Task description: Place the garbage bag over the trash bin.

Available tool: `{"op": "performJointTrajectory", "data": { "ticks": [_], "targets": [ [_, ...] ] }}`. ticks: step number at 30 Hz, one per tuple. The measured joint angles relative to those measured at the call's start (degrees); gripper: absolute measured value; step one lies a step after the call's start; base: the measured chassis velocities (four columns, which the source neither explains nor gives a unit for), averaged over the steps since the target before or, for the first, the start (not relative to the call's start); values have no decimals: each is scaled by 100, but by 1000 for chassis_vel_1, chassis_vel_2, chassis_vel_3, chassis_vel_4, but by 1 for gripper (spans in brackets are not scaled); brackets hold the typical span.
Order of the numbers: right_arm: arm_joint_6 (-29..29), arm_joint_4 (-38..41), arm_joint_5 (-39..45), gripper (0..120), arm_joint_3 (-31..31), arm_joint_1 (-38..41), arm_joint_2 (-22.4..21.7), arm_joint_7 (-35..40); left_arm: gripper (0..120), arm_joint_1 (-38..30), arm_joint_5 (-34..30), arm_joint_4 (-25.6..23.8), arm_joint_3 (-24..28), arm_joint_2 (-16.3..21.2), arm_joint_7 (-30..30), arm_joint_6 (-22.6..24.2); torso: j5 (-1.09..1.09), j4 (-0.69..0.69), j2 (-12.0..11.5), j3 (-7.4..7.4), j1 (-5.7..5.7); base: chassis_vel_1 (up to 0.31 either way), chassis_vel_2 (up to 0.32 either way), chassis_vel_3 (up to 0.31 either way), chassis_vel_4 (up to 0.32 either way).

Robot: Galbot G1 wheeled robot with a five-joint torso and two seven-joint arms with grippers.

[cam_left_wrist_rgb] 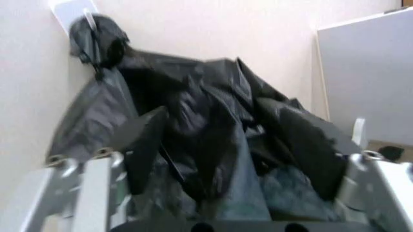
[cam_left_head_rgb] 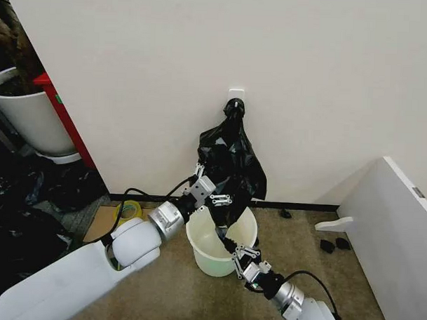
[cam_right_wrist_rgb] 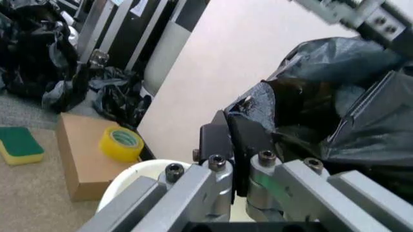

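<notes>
The off-white trash bin (cam_left_head_rgb: 214,255) stands on the carpet by the wall; its rim (cam_right_wrist_rgb: 139,175) also appears in the right wrist view. Black plastic hangs from a wall hook (cam_left_head_rgb: 235,95) by a knotted top (cam_left_head_rgb: 234,109). Its loose garbage bag (cam_left_head_rgb: 231,167) drapes down into the bin's mouth. My left gripper (cam_left_head_rgb: 211,191) is at the bin's far rim, open, its fingers (cam_left_wrist_rgb: 139,145) spread either side of the crinkly bag (cam_left_wrist_rgb: 206,125). My right gripper (cam_left_head_rgb: 234,246) reaches up from the near rim, shut on an edge of the bag (cam_right_wrist_rgb: 271,104).
A large white plant pot (cam_left_head_rgb: 29,118) and a pile of black bags (cam_left_head_rgb: 22,202) sit at the left. A cardboard box (cam_left_head_rgb: 102,223) carries a yellow tape roll (cam_left_head_rgb: 130,210). A white panel (cam_left_head_rgb: 400,230) leans at the right. A green sponge (cam_right_wrist_rgb: 18,143) lies on the carpet.
</notes>
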Motion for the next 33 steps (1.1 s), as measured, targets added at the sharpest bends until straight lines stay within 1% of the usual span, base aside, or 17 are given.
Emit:
{"op": "performJointTrajectory", "data": {
  "ticks": [1, 2, 3, 5, 7, 9, 11, 14, 15, 16, 17, 19, 27, 28, 29, 31, 33],
  "targets": [
    [-3, 10, 1, 0, 4, 1, -1, 0, 63, -4, -43, -4, 12, -1, -19, 38, 0, 0, 0, 0, 0, 0, 0, 0, 0],
    [-3, 10, 1, 0, 4, 1, -1, 0, 63, -4, -43, -4, 12, -1, -19, 38, 0, 0, 0, 0, 0, 0, 0, 0, 0],
    [-5, 22, 2, 0, 7, 0, -3, 0, 60, -8, -82, -6, 27, -3, -41, 78, 0, 0, 0, 0, 0, 0, 0, 0, 0],
    [-6, 45, 3, 0, 10, -14, -11, 1, 48, -3, -99, -6, 53, -6, -109, 134, 0, 0, 0, 0, 0, 0, 0, 0, 0],
    [-6, 53, 3, 0, 12, -20, -12, 1, 45, 12, -99, -9, 57, -8, -153, 160, 0, 0, 0, 0, 0, 0, 0, 0, 0],
    [-7, 80, 3, 0, 24, -32, -17, 2, 33, 85, -111, -51, 54, -4, -264, 257, 0, 0, 0, 0, 0, 0, 0, 0, 0],
    [-6, 83, 3, 0, 27, -32, -17, 3, 31, 105, -114, -61, 45, -2, -284, 271, 0, 0, 0, 0, 0, 0, 0, 0, 0],
    [-6, 99, 4, 0, 47, -32, -39, 16, 15, 237, -141, -84, -111, -2, -387, 299, 0, 0, 0, 0, 0, 0, 0, 0, 0],
    [-6, 102, 4, 0, 47, -33, -41, 18, 11, 257, -147, -84, -141, -6, -401, 296, 0, 0, 0, 0, 0, 0, 0, 0, 0],
    [-6, 102, 4, 0, 47, -33, -41, 18, 11, 257, -147, -84, -141, -6, -401, 296, 0, 0, 0, 0, 0, 0, 0, 0, 0],
    [-7, 109, 5, 0, 47, -32, -44, 25, 6, 302, -162, -86, -217, -25, -437, 275, 0, 0, 0, 0, 0, 0, 0, 0, 0],
    [-9, 115, 6, 0, 45, -33, -46, 36, 1, 350, -169, -86, -289, -48, -467, 236, 0, 0, 0, 0, 0, 0, 0, 0, 0],
    [-265, 386, 207, 1, -95, -210, -118, 244, 0, 826, -215, -106, -790, -190, -585, -223, 0, 0, 0, 0, 0, 0, 0, 0, 0],
    [-356, 523, 332, 8, -126, -290, -158, 281, 0, 957, -218, -128, -908, -223, -600, -327, 0, 0, 0, -1, 0, 0, 0, 0, 0],
    [-356, 523, 332, 8, -126, -290, -158, 281, 0, 957, -218, -128, -908, -223, -600, -327, 0, 0, 0, -1, 0, 0, 0, 0, 0],
    [-499, 742, 496, 18, -129, -428, -231, 323, 0, 1131, -230, -164, -1050, -280, -614, -467, 0, 0, 0, -1, 0, 0, 0, 0, 0],
    [-854, 1154, 560, 28, -93, -672, -377, 639, 0, 1364, -246, -200, -1240, -378, -635, -636, 0, 0, 0, -1, 0, 0, 0, 0, 0]
  ]
}}
